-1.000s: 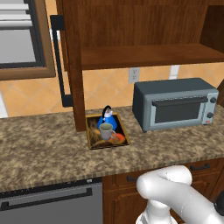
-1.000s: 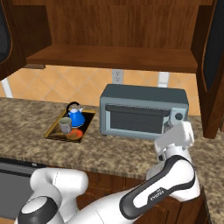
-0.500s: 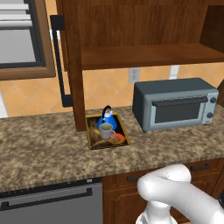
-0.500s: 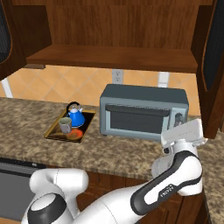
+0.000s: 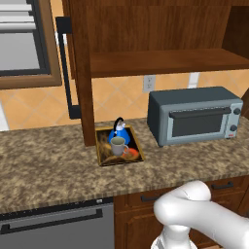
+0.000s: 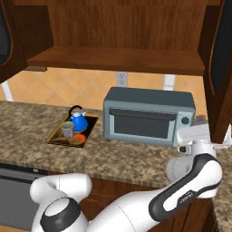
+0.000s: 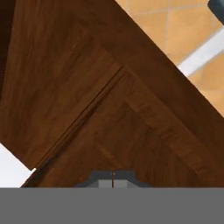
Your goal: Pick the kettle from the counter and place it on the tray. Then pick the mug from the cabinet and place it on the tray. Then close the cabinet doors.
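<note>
Simulated kitchen seen from the mobile base and from the hand. The tray (image 5: 103, 156), wood-rimmed with a dark interior bearing an orange-red swirl, lies on the speckled granite counter (image 5: 44, 165) at the foot of the left cabinet door (image 5: 80, 73), which stands open, edge-on to the left base camera, with its long black bar handle (image 5: 65, 68) facing left. On the tray stand the blue kettle (image 5: 119, 131), at the rear, and the grey mug (image 5: 117, 145), directly in front of it and upright; the two are close together, and whether they touch cannot be told. To the right of the tray, apart from it, sits a grey toaster oven (image 5: 194, 115) against the tiled wall, below an electrical outlet (image 5: 149, 83). Above, the wall cabinet (image 6: 118, 27) is open, exposing its wooden shelf (image 6: 113, 61). In the right base view the arm bends up at the right end of the counter, and the gripper (image 6: 223, 146) is at the lower edge of the right cabinet door (image 6: 222, 63), which is also open. In the hand view the fingertips (image 7: 101, 179) meet with no visible gap, so the claw is closed together, pressed close to the dark wood panel of the door; it clasps no object. A dishwasher front (image 5: 53, 223) sits beneath the counter at lower left.
</note>
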{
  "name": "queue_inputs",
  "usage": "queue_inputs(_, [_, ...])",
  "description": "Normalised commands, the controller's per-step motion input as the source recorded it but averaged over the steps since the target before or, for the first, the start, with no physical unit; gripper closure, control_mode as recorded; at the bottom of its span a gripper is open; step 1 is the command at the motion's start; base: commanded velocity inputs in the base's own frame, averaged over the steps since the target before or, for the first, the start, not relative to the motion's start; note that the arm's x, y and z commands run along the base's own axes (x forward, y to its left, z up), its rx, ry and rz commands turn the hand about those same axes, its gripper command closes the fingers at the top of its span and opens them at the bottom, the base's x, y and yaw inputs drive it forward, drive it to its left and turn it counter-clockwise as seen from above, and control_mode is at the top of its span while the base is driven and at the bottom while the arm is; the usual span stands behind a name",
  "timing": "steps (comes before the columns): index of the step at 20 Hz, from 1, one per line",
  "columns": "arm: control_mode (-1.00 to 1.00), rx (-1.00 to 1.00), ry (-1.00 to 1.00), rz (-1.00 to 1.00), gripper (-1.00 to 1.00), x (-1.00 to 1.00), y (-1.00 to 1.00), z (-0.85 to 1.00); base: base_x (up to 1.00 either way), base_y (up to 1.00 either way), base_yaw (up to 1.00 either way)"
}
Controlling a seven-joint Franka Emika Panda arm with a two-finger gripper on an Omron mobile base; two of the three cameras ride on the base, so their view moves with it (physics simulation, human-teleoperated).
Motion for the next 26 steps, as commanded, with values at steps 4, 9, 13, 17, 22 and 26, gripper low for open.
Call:
queue_inputs(4, [-1.00, 0.17, -0.13, 0.00, 1.00, 0.09, -0.39, 0.16, 0.00, 0.00, 0.00])
queue_inputs(9, [-1.00, 0.14, -0.20, 0.00, 1.00, 0.07, -0.22, 0.20, 0.00, 0.00, 0.00])
queue_inputs(13, [-1.00, 0.07, -0.23, 0.00, 1.00, 0.00, -0.03, 0.16, 0.00, 0.00, 0.00])
queue_inputs(17, [-1.00, 0.00, -0.28, 0.00, 1.00, 0.00, -0.01, 0.11, 0.00, 0.00, 0.00])
queue_inputs(22, [-1.00, 0.00, -0.24, 0.00, 1.00, 0.00, -0.05, 0.24, 0.00, 0.00, 0.00])
queue_inputs(26, [-1.00, -0.07, -0.22, 0.00, 1.00, -0.20, 0.00, 0.11, 0.00, 0.00, 0.00])
